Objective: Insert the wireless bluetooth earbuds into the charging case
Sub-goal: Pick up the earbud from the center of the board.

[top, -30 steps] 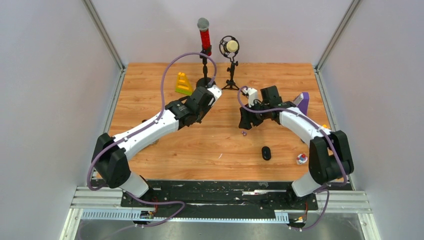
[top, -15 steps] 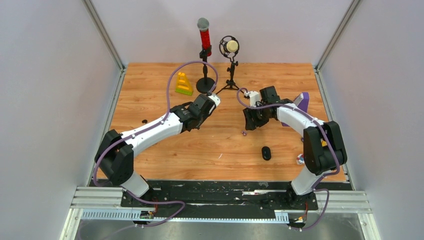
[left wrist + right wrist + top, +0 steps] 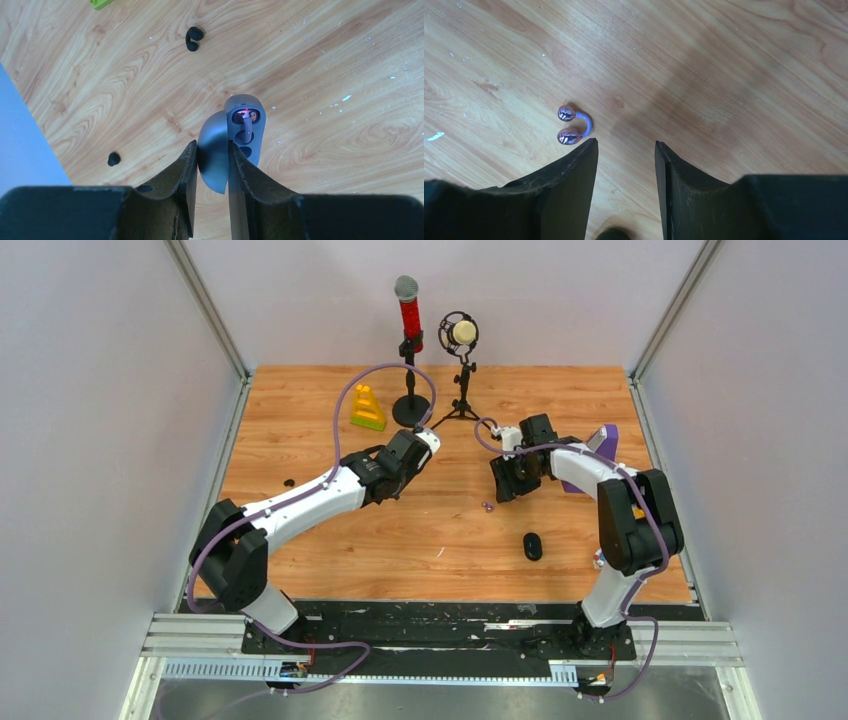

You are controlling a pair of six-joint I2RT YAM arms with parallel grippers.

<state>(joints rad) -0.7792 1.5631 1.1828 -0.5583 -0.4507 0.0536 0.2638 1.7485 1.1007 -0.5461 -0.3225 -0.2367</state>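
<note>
L gripper (image 3: pixel 212 150) clamped on open lid of grey charging case (image 3: pixel 245 131), black earbud (image 3: pixel 193 39) on surface (image 3: pixel 325 60) at 11 o'clock of case, R gripper (image 3: pixel 626 145) fingers apart, purple earbud (image 3: pixel 570 125) on surface just beside one fingertip, 10 o'clock in wrist view

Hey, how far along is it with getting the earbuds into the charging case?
Done: the charging case is open, with one purple earbud in it. In hand: the left gripper is shut on its lid, and the open right gripper hovers beside the other purple earbud without gripping it. Left: the other purple earbud and the black earbud lie on the table, outside the case; at least one socket looks empty.
</note>
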